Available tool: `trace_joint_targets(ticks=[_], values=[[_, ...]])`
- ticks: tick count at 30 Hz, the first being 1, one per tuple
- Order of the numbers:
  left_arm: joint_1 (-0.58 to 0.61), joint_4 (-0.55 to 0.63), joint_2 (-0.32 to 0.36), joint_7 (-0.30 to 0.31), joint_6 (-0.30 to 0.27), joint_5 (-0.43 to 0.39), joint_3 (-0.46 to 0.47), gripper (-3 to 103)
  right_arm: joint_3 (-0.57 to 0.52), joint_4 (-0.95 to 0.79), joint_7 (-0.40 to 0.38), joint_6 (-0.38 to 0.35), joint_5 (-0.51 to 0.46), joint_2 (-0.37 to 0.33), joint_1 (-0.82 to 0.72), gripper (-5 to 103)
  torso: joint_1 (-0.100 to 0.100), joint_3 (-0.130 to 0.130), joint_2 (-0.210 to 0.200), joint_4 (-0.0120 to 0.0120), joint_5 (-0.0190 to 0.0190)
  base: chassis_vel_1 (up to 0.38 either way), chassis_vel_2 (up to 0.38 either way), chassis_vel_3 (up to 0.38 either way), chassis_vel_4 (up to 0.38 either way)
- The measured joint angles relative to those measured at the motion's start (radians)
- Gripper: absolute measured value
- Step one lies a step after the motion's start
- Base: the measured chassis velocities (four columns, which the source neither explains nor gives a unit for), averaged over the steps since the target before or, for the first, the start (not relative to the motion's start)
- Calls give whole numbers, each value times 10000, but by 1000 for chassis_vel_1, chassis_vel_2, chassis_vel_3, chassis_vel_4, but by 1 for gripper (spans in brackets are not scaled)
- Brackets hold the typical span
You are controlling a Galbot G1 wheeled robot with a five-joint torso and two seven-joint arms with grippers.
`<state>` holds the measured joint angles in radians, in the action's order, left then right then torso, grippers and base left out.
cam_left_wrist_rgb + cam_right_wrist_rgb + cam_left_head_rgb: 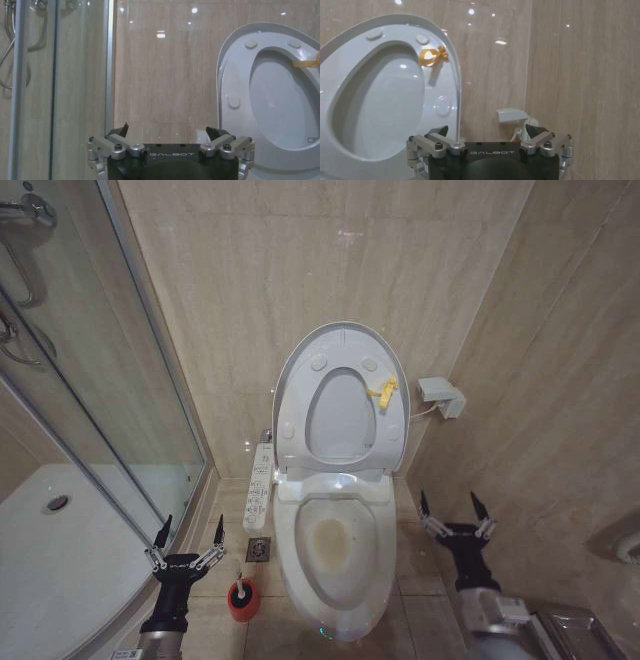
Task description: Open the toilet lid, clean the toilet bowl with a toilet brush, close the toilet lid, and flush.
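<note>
Both grippers hang spread and empty: left (187, 537) at lower left, right (455, 510) at lower right. Brush (241, 595) stands in its cup just right of the left gripper, beside the bowl (335, 552) at centre; lid (287, 395) upright above.

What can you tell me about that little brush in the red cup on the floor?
The toilet brush stands head-down in a round red cup holder on the tiled floor, just left of the toilet bowl and below a small square floor drain. A thin pale handle pokes up out of the cup. Nothing grips it: the left gripper hovers open beside it, apart from it. The cup looks like plastic.
</note>
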<state>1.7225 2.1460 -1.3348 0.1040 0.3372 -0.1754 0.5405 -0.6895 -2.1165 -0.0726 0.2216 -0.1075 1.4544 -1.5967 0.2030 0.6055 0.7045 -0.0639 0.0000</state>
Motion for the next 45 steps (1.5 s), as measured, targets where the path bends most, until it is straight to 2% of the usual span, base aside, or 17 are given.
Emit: trace_joint_targets(ticks=[12,19,24,25,27,29,31,36,45], values=[[1,0,0,0,0,0,0,100,-55,523,133,291,-638,-531,432,100,-3,-1,1,-1,1,-4,3,3,-5],[-2,0,0,0,0,0,0,100,-145,992,267,754,-405,-738,933,100,4,1,-1,-4,2,-110,76,84,-98],[-1,0,0,0,0,0,0,100,-92,1392,-192,558,-89,-1046,1734,100,5,1,-2,0,1,-33,25,30,-20],[1,0,0,-1,0,0,0,100,-43,1560,-427,464,86,-1131,2086,100,1,0,-1,-4,0,0,0,0,0],[1,0,-1,2,0,0,2,100,129,2037,-883,412,250,-1329,2925,100,-3,-1,-1,2,1,24,-25,-30,16],[4,0,0,0,0,0,0,100,190,2210,-982,362,252,-1395,3242,100,-3,-1,0,-1,3,45,-49,-60,32],[2,0,0,0,0,0,1,100,392,2777,-1150,131,195,-1656,4249,100,-3,-1,0,1,0,0,0,0,0],[1,0,0,0,0,0,1,100,733,4019,-1261,-119,-125,-2157,5724,100,0,0,-1,-1,1,0,0,0,0],[1,0,0,0,0,0,1,100,794,5043,-1328,-431,-736,-2919,7182,100,0,0,-1,-5,0,0,0,0,0]])
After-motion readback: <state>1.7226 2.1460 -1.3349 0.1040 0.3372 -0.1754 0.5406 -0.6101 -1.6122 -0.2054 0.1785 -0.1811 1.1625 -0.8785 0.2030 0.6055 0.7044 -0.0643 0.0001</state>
